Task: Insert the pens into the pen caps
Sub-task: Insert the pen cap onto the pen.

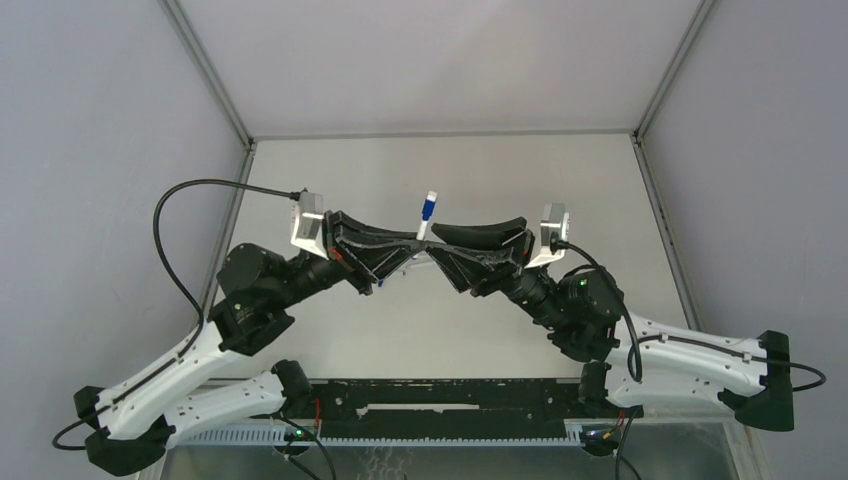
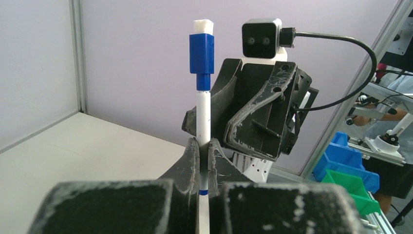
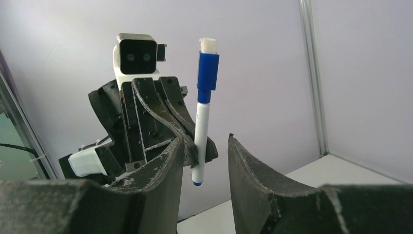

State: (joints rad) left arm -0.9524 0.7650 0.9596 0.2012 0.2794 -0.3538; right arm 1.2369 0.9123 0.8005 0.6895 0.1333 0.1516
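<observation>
robotics lab, test cell. my white table is boxed in by plain grey panels on aluminium frame posts. slotted cable duct runs along the near edge, wiring loose around it. small black camera bolted to my right wrist. past the cell wall: stacked blue bin and green bin, white equipment on a bench, someone in a pale blue top at the far edge.

The top view looks down from above and behind my bases onto the table, from afar. My left wrist view looks close along its fingers at my right wrist camera; the right wrist view faces my left wrist camera. All three share the pen.
</observation>
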